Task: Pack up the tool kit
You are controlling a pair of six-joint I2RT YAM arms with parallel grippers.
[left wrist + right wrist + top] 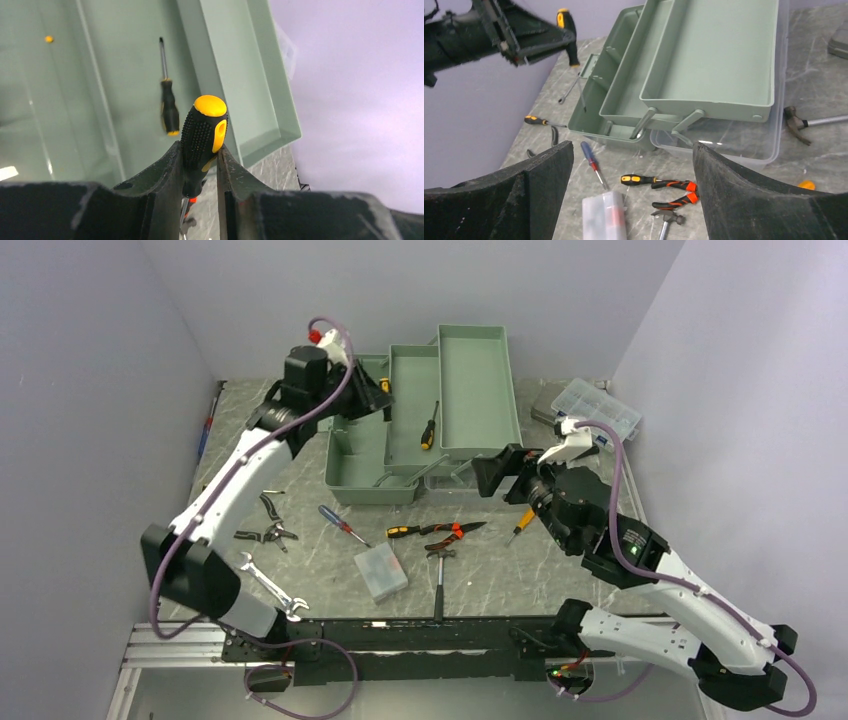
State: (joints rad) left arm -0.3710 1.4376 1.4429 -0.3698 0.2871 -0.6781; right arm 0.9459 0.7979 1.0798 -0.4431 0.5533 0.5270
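Observation:
The green toolbox [470,390] stands open at the back centre with its trays spread; a black-and-yellow screwdriver [428,427] lies in one tray [125,60], and it also shows in the left wrist view [168,102]. My left gripper [375,390] is over the box's left end, shut on a second black-and-yellow screwdriver [202,135] by its handle, shaft pointing down. My right gripper [495,475] is open and empty, just in front of the box's right side. Between its fingers [544,185] I see loose tools on the table.
On the table in front lie a blue-and-red screwdriver [340,523], a black-yellow screwdriver [415,531], orange-handled pliers [462,530], a hammer [440,570], a clear small box [380,572], black pliers [270,525], a wrench [270,585] and a yellow screwdriver [520,525]. A clear organizer [597,408] is back right.

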